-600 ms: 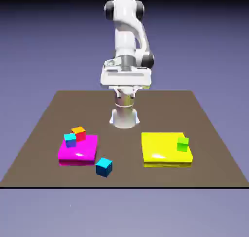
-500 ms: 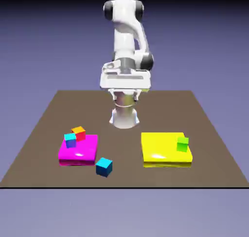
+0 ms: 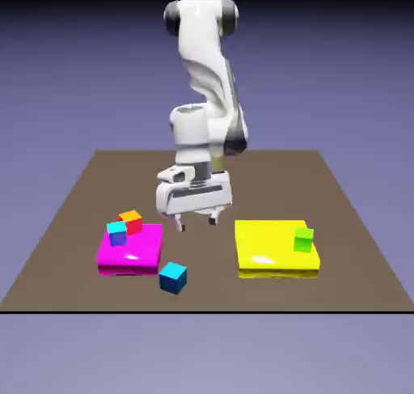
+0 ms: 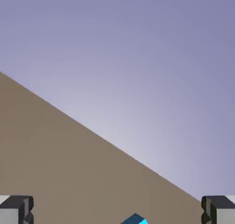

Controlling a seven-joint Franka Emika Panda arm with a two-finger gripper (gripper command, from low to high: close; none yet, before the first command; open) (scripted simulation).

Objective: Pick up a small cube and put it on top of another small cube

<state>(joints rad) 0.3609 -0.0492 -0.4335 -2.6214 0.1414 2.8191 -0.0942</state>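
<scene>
Near the table's (image 3: 356,222) front edge sits the teal-sided cube (image 3: 173,277), and my pincer (image 3: 195,222), jaws wide and empty, has dropped toward it, ready to grasp.

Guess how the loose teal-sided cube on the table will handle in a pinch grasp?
Teal-sided cube probably stiff: crisp edges, flat faces. Unlikely to roll, since it sits flat on the table. Glossy-looking sides may slip a little between the open end effector fingers.

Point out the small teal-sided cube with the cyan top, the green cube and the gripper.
small teal-sided cube with the cyan top (image 3: 173,277): exterior view, its front face.
green cube (image 3: 303,239): exterior view, its front face.
gripper (image 3: 196,222): exterior view, midway between its open fingertips.
</scene>
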